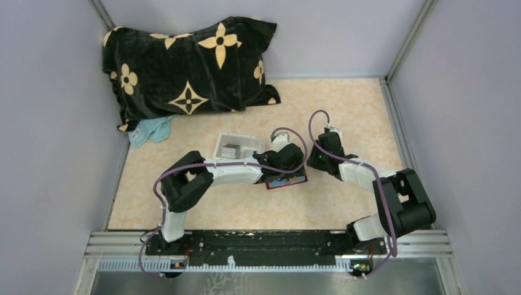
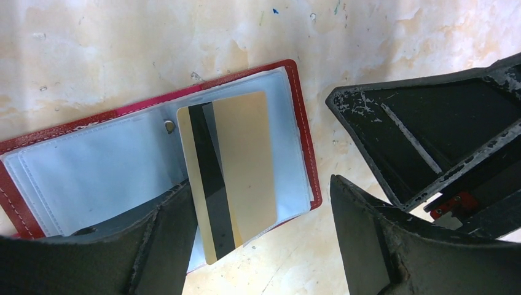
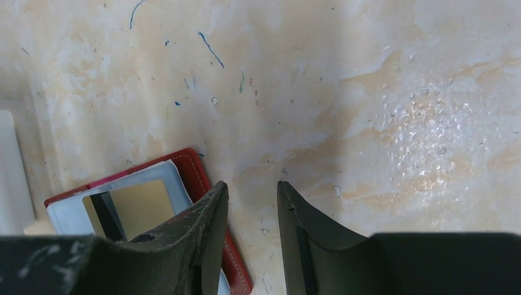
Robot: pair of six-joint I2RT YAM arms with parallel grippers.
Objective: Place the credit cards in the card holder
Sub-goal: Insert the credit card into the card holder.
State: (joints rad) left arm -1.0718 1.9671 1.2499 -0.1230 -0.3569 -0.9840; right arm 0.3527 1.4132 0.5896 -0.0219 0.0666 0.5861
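Note:
The red card holder (image 2: 301,132) lies open on the table, its clear sleeves up. A tan credit card (image 2: 242,160) with a black stripe lies in its right half and juts past the near edge. My left gripper (image 2: 264,239) is open and empty, its jaws straddling that card from above. My right gripper (image 3: 249,239) is slightly open and empty at the holder's right edge (image 3: 196,166), its left finger over the red rim. In the top view the left (image 1: 284,169) gripper is over the holder (image 1: 289,183), the right one just beside its right edge. More greyish cards (image 1: 230,150) sit in a white tray.
The white tray (image 1: 222,140) stands just left of the left wrist. A black pillow with tan flowers (image 1: 190,67) and a light blue cloth (image 1: 150,130) lie at the back left. Grey walls close in the sides and back.

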